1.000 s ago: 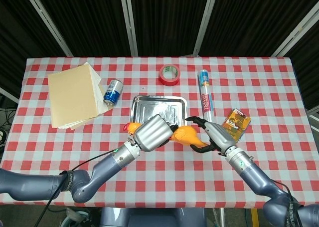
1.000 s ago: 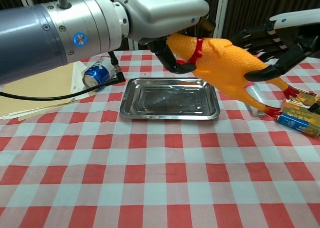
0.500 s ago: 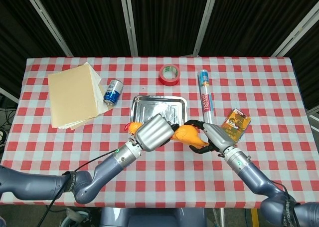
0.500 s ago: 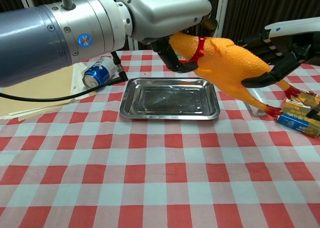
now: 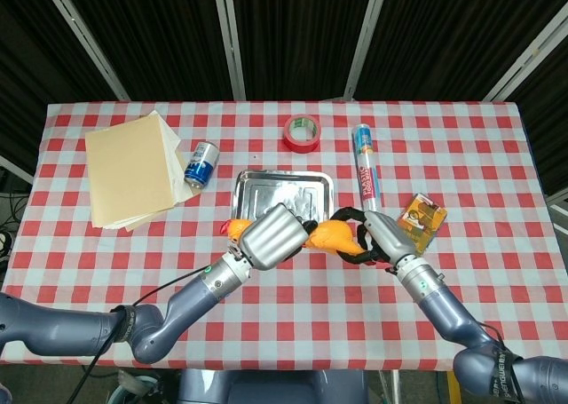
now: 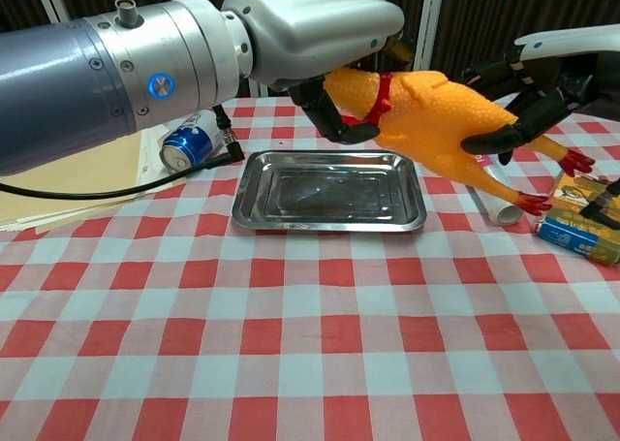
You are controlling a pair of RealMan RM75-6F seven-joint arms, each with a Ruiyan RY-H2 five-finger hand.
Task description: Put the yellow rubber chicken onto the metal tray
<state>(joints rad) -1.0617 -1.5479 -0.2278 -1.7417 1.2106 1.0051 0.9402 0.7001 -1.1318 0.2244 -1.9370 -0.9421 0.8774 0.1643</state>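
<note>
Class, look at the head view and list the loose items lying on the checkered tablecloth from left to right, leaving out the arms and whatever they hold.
Stack of tan paper sheets → blue drink can → red tape roll → clear tube with a printed label → small yellow carton.

Both hands on the yellow rubber chicken (image 5: 328, 236): left hand (image 5: 273, 235) grips at its nine o'clock, right hand (image 5: 373, 236) at three. Metal tray (image 5: 282, 190) sits just at twelve, red tape roll (image 5: 302, 133) beyond.
</note>
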